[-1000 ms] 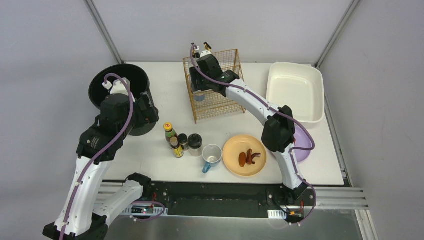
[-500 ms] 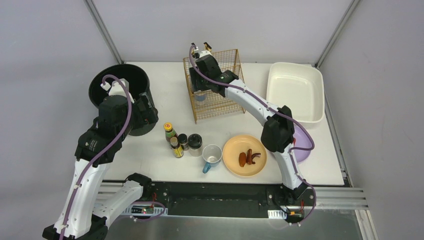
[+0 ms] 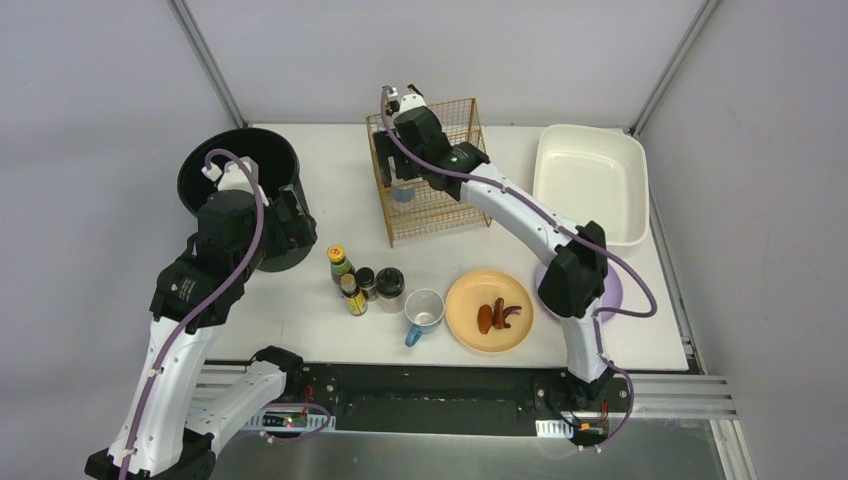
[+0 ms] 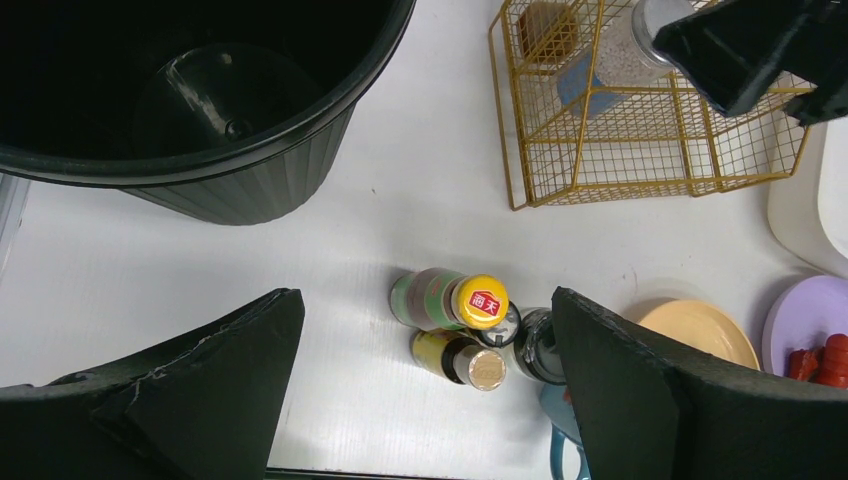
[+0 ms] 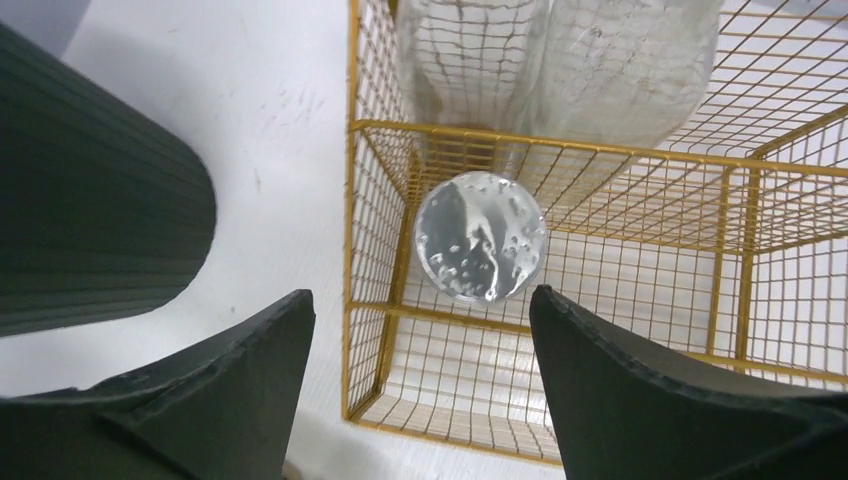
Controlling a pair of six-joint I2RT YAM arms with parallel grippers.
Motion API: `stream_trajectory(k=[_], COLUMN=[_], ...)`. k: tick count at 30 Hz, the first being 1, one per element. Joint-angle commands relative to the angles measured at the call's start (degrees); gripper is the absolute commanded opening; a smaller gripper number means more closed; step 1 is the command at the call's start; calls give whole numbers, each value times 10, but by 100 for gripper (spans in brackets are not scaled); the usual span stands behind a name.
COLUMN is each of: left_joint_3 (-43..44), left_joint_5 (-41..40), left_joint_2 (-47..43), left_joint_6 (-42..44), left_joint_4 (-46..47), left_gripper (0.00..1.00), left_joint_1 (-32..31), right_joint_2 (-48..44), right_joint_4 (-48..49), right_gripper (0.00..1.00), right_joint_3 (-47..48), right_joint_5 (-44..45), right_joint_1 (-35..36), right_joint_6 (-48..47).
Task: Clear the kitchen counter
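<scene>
The white kitchen counter (image 3: 300, 320) holds a cluster of bottles: a yellow-capped one (image 3: 340, 258), a gold-capped one (image 3: 351, 293) and two dark-lidded jars (image 3: 380, 284). Beside them are a blue-handled mug (image 3: 425, 310) and an orange plate (image 3: 470, 300) with sausages (image 3: 497, 315). My left gripper (image 4: 425, 390) is open and empty, above and left of the bottles (image 4: 483, 300). My right gripper (image 5: 420, 400) is open and empty above the gold wire rack (image 5: 560, 150). A silver-lidded jar (image 5: 480, 237) stands inside the rack, apart from the fingers.
A black bin (image 3: 240, 180) stands at the back left, next to my left wrist. A cream tub (image 3: 590, 185) is at the back right. A purple plate (image 3: 612, 290) is partly under my right arm. Two clear glass containers (image 5: 470, 50) stand at the rack's far side.
My right gripper has risen over the rack, and that arm's elbow has swung right. The left arm has not moved.
</scene>
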Motion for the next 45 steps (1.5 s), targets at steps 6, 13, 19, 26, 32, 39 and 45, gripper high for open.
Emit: stream_trajectory(k=[6,13,19,26,32,39,45], left_joint_3=[15,24,27,30,26,21,14], left_joint_5=[-4,-22,-64,-113,-125,-125,-112], left_joint_2=[6,5,-5,-18,-32,-46,-58], left_joint_6=[2,4,-17,-34,-34,-35,-33], left_joint_4=[7,6,-3,-17,-21,-23,-21], left_gripper=[100,100,100,100,100,100,100], left_joint_1=[4,4,4,4,4,4,4], right_joint_2=[-152,-200,-225,-205,-166,-123,-82], right_joint_4=[13,-20,-8,4,-4,1,9], right_gripper=[82,81,80,80,79,78,78], right_joint_3=[-74,-119,-163,-168,-138,-114,-96], right_joint_5=[-45,-123,-168,-195,-171,-147,-115], right_joint_1=[39,80,119,156,179,196,203], right_joint_6=[-14,-6,15,37,30,27,22])
